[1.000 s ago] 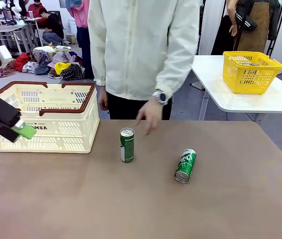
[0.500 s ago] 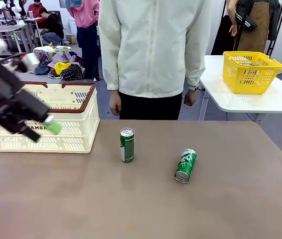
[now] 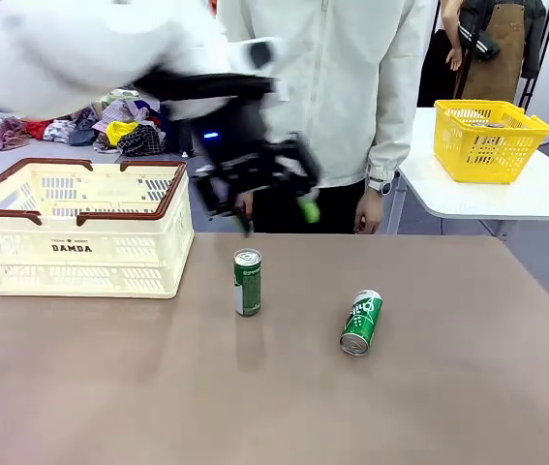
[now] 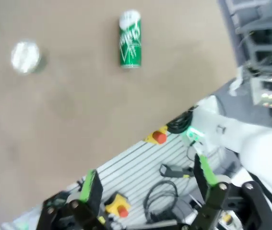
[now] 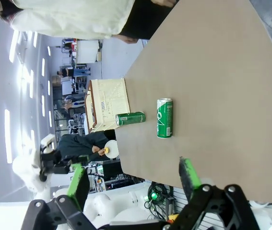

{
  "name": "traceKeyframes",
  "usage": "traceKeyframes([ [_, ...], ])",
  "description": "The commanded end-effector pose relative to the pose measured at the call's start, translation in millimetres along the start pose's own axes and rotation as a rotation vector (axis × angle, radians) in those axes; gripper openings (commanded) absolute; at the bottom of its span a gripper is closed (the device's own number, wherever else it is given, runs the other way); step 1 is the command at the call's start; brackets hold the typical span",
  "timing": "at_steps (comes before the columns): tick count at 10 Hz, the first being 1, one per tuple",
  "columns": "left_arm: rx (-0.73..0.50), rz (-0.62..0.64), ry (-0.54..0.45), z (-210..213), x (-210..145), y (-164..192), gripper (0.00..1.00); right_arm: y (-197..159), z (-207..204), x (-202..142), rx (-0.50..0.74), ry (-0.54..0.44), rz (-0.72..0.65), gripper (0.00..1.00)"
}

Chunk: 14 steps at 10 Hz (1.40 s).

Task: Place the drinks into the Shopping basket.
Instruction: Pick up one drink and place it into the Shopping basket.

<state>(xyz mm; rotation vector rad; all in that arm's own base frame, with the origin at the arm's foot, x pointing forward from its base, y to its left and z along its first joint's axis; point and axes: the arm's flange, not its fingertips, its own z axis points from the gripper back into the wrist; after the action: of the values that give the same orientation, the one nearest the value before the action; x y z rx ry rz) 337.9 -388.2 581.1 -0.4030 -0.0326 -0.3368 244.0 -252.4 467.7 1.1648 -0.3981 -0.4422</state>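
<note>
Cans: both on the brown worktop point(image 3: 448, 407), neither in the basket. Upright green metal can point(image 3: 247, 282) with a silver top stands near the middle. Green metal can on its side point(image 3: 360, 323) lies to the robot's right of it and nearer the robot, well apart, silver end towards the front camera. Cream-white plastic lattice shopping basket point(image 3: 80, 247) with dark brown rim and handles ("DAMDA" on its side) sits at the far left of the worktop, apart from both cans.

Left tool point(image 3: 276, 215) hangs in the air high above the worktop, nearer the robot than the upright can, arm reaching in from the left across the middle. It is motion-blurred and touching nothing. In the left wrist view its fingers are spread wide with nothing between the green pads point(image 4: 88, 184). The upright can shows top-down as a silver disc, with the lying can off to one side.

Right tool point(image 5: 133, 177) is back off the worktop's near edge, fingers also wide apart and empty. Both cans and the basket show well beyond it.

Person in a cream-white jacket point(image 3: 351, 87) stands at the far edge, one hand point(image 3: 368, 221) hanging by the side, clear of the cans. Yellow plastic basket point(image 3: 490, 140) sits on a separate white table point(image 3: 545, 194) behind, to the right.
</note>
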Motion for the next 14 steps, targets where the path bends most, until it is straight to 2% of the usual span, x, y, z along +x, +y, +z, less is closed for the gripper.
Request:
traceKeyframes([
  [1, 0.137, -0.073, 0.095, -33.3, 97.5, -66.3, 1.00, -0.8, 1.5, -0.2, 0.008, -0.002, 0.016, 1.00],
  [2, 0.193, -0.075, 0.069, -75.6, 117.2, -98.1, 1.00, -0.8, 1.5, -0.2, 0.008, -0.002, 0.016, 1.00],
  [3, 0.219, -0.067, 0.048, -112.3, 126.8, -112.9, 1.00, -0.8, 1.5, -0.2, 0.008, -0.002, 0.016, 1.00],
  [4, 0.207, -0.093, 0.109, -148.6, 132.0, -118.1, 1.00, -0.8, 1.5, -0.2, 0.008, -0.002, 0.016, 1.00],
  [5, 0.153, -0.101, 0.125, -178.4, 131.4, -116.5, 1.00, -0.8, 1.5, -0.2, 0.008, -0.002, 0.016, 1.00],
  [6, 0.146, -0.087, 0.097, -200.7, 126.9, -109.5, 1.00, -0.8, 1.5, -0.2, 0.008, -0.002, 0.016, 1.00],
  [8, 0.208, -0.075, 0.019, -219.5, 115.8, -94.7, 1.00, -0.8, 1.5, -0.2, 0.008, -0.002, 0.016, 1.00],
  [12, 0.294, -0.245, 0.073, -239.9, 113.5, -63.7, 1.00, -0.8, 1.5, -0.2, 0.008, -0.002, 0.016, 1.00],
  [14, 0.323, -0.241, 0.084, -248.7, 108.2, -47.8, 1.00, -0.8, 1.5, -0.2, 0.008, -0.002, 0.016, 1.00],
])
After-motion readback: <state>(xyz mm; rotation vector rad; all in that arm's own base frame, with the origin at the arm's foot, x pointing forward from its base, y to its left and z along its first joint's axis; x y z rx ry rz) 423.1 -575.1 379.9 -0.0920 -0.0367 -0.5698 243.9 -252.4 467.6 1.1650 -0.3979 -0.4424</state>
